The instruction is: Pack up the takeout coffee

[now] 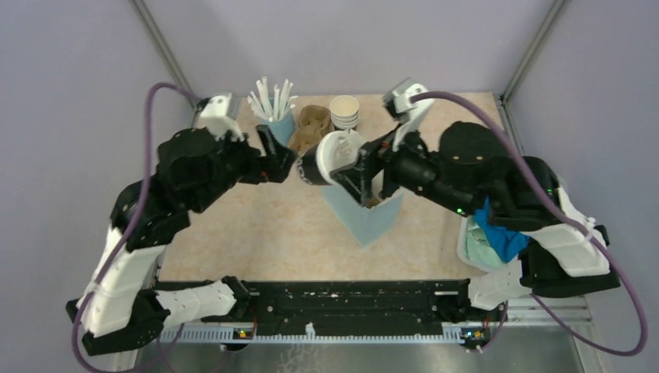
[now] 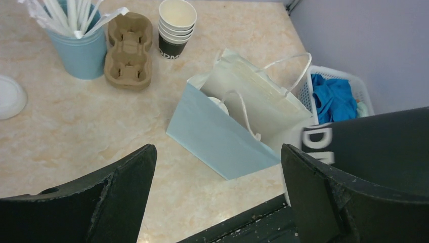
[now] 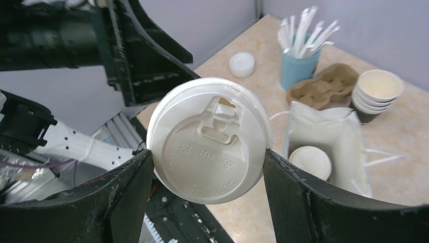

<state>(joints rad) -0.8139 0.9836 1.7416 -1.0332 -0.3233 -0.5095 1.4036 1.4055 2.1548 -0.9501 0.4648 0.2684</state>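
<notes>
My right gripper (image 3: 207, 153) is shut on a takeout coffee cup (image 1: 315, 165) at its white lid (image 3: 210, 139). The dark cup lies on its side in the air, just left of the light blue paper bag (image 1: 369, 214). A second lidded cup (image 3: 309, 162) stands inside the bag (image 3: 324, 131). My left gripper (image 1: 278, 159) hangs open just left of the held cup's base. In the left wrist view, that cup's dark side (image 2: 374, 147) shows beyond the right finger, outside the jaws of the left gripper (image 2: 216, 151).
At the back stand a blue cup of straws (image 1: 276, 116), a cardboard carrier (image 1: 309, 128) and a stack of empty cups (image 1: 344, 113). A loose white lid (image 2: 10, 96) lies at the left. A white basket with blue cloth (image 1: 489, 237) sits at the right.
</notes>
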